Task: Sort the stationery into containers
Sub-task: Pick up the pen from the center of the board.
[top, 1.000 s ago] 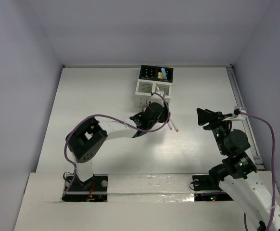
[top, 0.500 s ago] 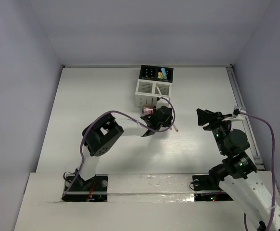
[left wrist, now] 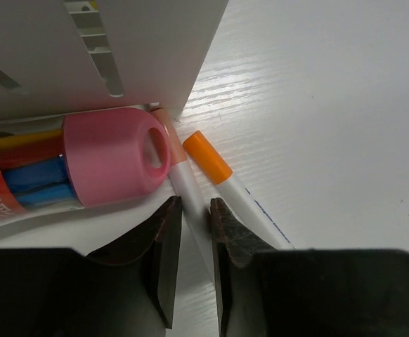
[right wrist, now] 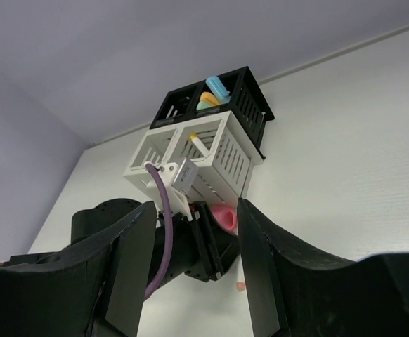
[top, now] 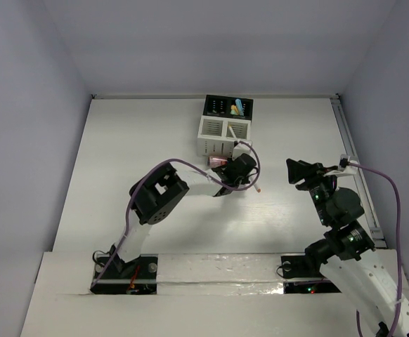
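Note:
My left gripper (left wrist: 195, 214) is low on the table in front of the white box (left wrist: 148, 56) of the organiser, closing on a thin white stick with a peach cap (left wrist: 182, 172). A second white stick with an orange cap (left wrist: 222, 177) lies just to its right. A fat pink cylinder (left wrist: 113, 158), holding coloured markers, lies to its left against the box. From above, the left gripper (top: 238, 171) hides the sticks except one tip (top: 258, 188). The cylinder (top: 216, 161) also shows there. My right gripper (top: 299, 172) is open and empty, to the right, apart from them.
The organiser's white box (top: 222, 130) holds a white stick (top: 230, 131). The black box (top: 227, 107) behind it holds blue and orange markers (top: 237, 107). The right wrist view shows the organiser (right wrist: 204, 158), the cylinder (right wrist: 225, 217) and the left gripper's purple cable (right wrist: 164, 232).
My left arm has lowered its gripper in front of the organiser, onto the white sticks, uncovering more of the pink cylinder. The right arm has not moved.

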`<state>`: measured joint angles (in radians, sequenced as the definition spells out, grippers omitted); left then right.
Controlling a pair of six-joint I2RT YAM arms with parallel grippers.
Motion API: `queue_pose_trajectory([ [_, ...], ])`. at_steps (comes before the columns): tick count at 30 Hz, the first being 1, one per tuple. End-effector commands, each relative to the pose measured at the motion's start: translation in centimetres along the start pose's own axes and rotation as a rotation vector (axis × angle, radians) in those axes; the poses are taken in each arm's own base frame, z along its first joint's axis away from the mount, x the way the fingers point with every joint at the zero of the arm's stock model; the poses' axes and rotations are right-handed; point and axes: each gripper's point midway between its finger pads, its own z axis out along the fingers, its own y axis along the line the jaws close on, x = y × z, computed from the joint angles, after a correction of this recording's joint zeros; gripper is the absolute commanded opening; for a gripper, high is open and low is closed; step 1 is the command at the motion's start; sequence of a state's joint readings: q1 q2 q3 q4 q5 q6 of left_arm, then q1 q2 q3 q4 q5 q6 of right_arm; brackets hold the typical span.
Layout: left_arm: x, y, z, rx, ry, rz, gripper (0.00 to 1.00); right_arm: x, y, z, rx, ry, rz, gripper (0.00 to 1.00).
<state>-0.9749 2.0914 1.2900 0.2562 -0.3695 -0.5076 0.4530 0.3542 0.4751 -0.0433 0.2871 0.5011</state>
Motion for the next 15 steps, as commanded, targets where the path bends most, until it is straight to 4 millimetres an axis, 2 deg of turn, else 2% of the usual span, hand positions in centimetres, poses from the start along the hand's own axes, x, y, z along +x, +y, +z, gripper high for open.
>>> queue_pose_trajectory([
  [1, -0.1, -0.2, 0.1, -0.004, 0.006, 0.015, 0.17, -1.9, 1.1, -0.2, -0.031, -0.045, 0.008, 0.56],
  [3, 0.2, -0.1, 0.0, -0.003, 0.013, 0.016, 0.12, -1.9, 1.1, -0.3, -0.031, -0.047, 0.008, 0.56],
  [6, 0.7, 0.4, -0.4, -0.008, 0.027, 0.018, 0.09, -2.1, 1.1, -0.3, -0.03, -0.053, 0.01, 0.56],
  [9, 1.8, 1.2, -0.9, -0.015, 0.051, 0.022, 0.1, -2.1, 1.1, -0.4, -0.031, -0.054, 0.01, 0.56],
  [11, 2.1, 1.4, -1.1, -0.018, 0.059, 0.025, 0.13, -2.0, 1.1, -0.3, -0.03, -0.053, 0.011, 0.56],
  [15, 3.2, 1.8, -0.8, -0.027, 0.09, 0.05, 0.16, -2.5, 1.0, -0.6, -0.028, -0.073, 0.018, 0.55],
])
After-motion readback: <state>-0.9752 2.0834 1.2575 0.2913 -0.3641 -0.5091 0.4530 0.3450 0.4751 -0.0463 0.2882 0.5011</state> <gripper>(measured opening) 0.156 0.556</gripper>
